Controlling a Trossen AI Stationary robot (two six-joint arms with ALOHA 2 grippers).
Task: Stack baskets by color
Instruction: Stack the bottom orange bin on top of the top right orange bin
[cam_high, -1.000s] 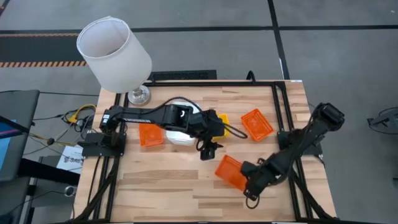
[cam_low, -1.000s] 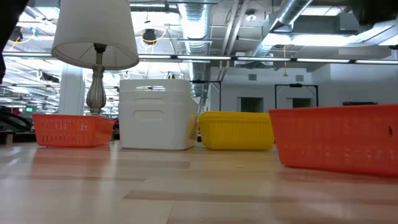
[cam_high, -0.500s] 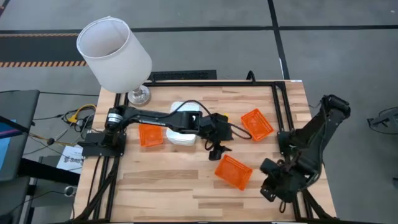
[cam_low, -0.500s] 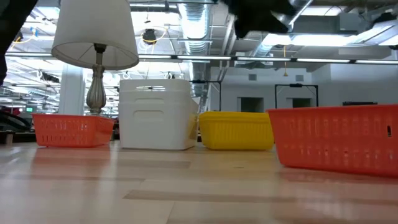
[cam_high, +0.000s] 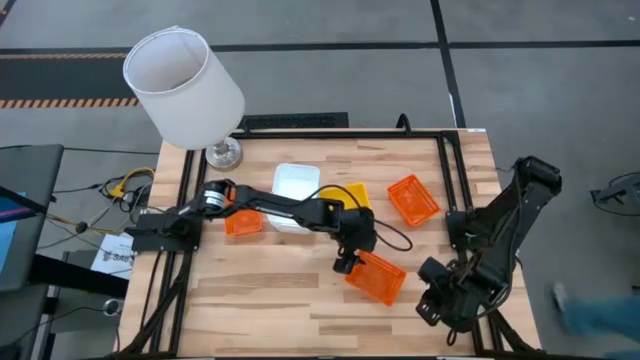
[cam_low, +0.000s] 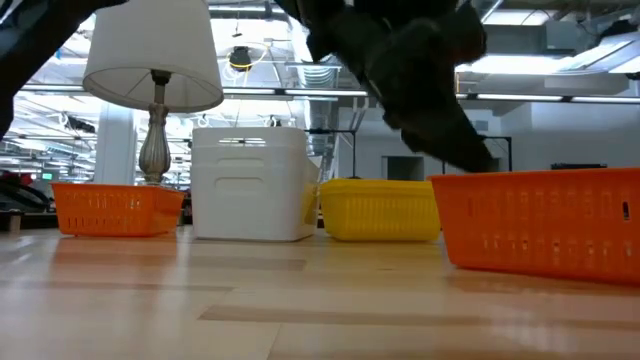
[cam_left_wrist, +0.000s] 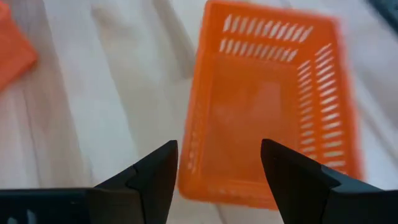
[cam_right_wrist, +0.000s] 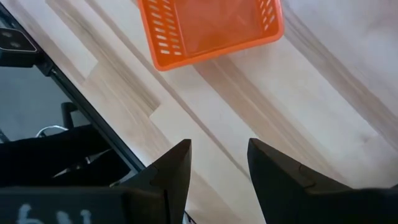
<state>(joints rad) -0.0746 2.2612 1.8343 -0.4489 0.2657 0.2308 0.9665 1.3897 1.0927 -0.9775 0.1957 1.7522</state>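
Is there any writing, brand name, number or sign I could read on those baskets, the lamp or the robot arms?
None can be read.
Right wrist view, on the right arm's own body: pale marks, cut off at the picture's edge and too blurred to read.
High view, a sheet of paper beside the table: print too small to read.
The orange baskets, white baskets, yellow baskets and lamp shade: no lettering visible.

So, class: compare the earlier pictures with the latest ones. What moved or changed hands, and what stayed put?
The right gripper moved away from the front orange basket and pulled back to the table's front right corner, fingers open and empty. The left gripper swung from the middle toward that basket and now hovers open at its edge, not yet gripping. The basket barely shifted. The other orange baskets, the white stack, the yellow stack and the lamp stayed put.
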